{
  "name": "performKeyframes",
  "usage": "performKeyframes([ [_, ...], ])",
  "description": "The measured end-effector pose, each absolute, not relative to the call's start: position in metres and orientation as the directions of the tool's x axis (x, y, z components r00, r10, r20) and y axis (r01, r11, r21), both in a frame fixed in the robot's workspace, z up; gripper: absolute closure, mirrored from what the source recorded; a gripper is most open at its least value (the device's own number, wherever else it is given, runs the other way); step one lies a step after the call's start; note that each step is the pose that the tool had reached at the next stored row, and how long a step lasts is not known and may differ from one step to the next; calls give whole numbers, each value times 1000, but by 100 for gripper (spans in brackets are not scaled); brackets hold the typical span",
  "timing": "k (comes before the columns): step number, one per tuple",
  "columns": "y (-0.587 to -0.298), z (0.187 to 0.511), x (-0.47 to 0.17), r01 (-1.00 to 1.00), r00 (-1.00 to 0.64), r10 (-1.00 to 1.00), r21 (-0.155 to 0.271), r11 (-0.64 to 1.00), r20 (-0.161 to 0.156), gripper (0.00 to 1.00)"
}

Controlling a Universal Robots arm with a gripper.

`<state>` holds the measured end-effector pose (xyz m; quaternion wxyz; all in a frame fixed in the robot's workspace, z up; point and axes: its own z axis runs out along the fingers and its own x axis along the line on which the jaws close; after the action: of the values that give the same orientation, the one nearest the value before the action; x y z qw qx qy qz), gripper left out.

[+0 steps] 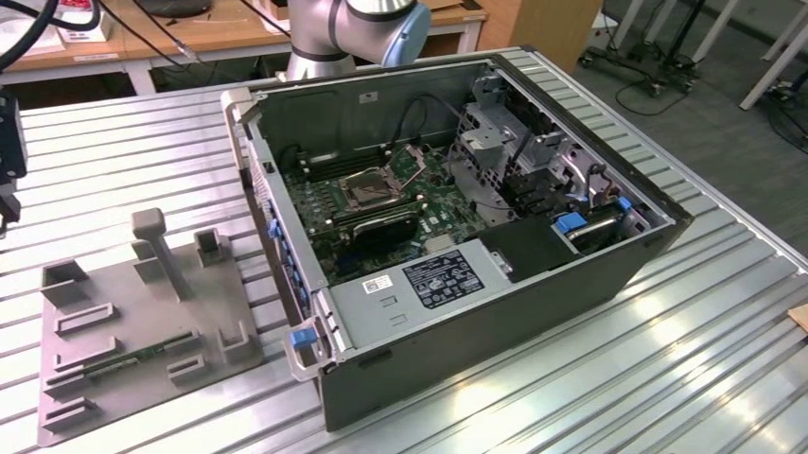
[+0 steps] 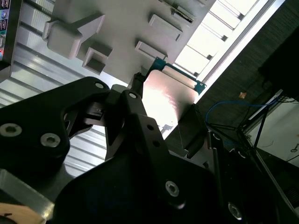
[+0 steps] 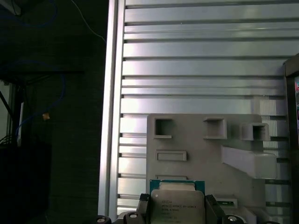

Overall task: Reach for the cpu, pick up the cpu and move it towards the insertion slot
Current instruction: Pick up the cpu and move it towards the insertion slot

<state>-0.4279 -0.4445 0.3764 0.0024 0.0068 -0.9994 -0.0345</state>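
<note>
Exterior view: the computer case point(image 1: 505, 312) lies on its side on the slatted bench point(image 1: 707, 359) with its panel off. We judge this is so that the insertion slot point(image 1: 375, 189), with its shiny frame and dark centre, faces upward and can be reached from above. Toward the exterior view's left, right beside the case, sits a grey plate point(image 1: 127, 336) with raised pockets, apparently there to keep parts at fixed spots. The arm point(image 1: 347, 28) rises behind the case. A dark block at the left edge is cut off, and we cannot say what it is. We cannot tell here whether the slot's frame is latched.

In the first wrist view the end effector point(image 3: 176, 212) is clamped on the cpu point(image 3: 176, 201), with one of the fingers point(image 3: 142, 207) on each opposite edge. That likely keeps the flat top and the underside untouched. The chip looms large in front of the plate's pockets, so we judge it is held above the plate rather than seated in it. The frame edge cuts off the lower part of the grip.

In the second wrist view glare washes the chip's face pale, leaving its teal rim readable. The black linkage hides one side, and its underside stays hidden.
</note>
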Motion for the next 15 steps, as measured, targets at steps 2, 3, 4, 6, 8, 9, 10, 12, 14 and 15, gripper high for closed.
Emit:
performKeyframes([
  [2, -445, 377, -428, -14, -1000, -14, 69, 998, 5, 46],
  [3, -445, 378, -428, -14, -1000, -14, 69, 998, 5, 46],
  [4, -445, 378, -428, -14, -1000, -14, 69, 998, 5, 46],
  [6, -445, 379, -428, -14, -1000, -14, 69, 998, 4, 46],
  [8, -445, 379, -428, -14, -1000, -14, 69, 998, 4, 46],
  [9, -445, 379, -428, -14, -1000, -14, 69, 998, 4, 46],
  [10, -445, 379, -428, -14, -1000, -14, 69, 998, 4, 46],
  [12, -445, 379, -427, -14, -1000, -14, 69, 998, 4, 46],
  [14, -445, 379, -427, -14, -1000, -14, 69, 998, 4, 46],
  [15, -445, 379, -426, -14, -1000, -14, 69, 998, 4, 46],
])
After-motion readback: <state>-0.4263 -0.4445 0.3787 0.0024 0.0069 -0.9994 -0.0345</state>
